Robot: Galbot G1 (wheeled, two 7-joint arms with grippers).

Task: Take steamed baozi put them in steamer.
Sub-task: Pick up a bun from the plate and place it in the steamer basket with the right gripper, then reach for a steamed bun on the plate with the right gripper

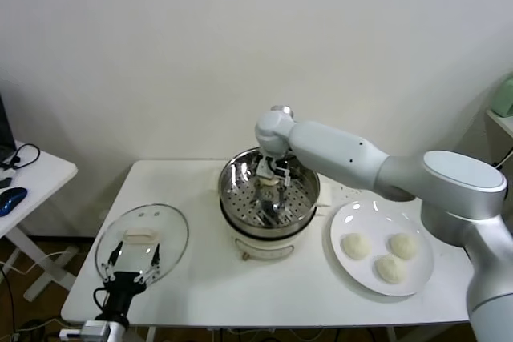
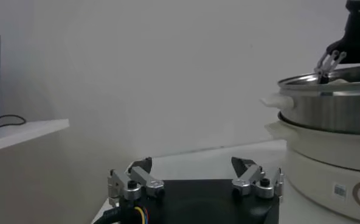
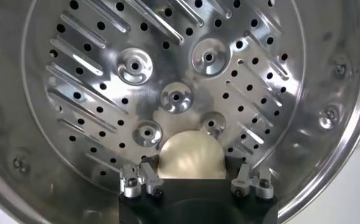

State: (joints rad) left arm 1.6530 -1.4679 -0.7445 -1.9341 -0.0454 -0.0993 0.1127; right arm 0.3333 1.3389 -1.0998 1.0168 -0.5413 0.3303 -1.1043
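Right wrist view: fingers (image 3: 192,181) partly hide a baozi (image 3: 190,156) in the steamer (image 3: 326,152).

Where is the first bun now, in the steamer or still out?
In: the bun sits on the steamer's perforated tray, between the right gripper's spread fingers.

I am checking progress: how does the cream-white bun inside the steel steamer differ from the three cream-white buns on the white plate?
The cream-white bun in the steamer lies on the perforated steel tray, between the right gripper's parted fingers; the three cream-white buns on the plate lie on smooth white plate, with no gripper near. It is alone; they are grouped. All look round, pale and smooth.
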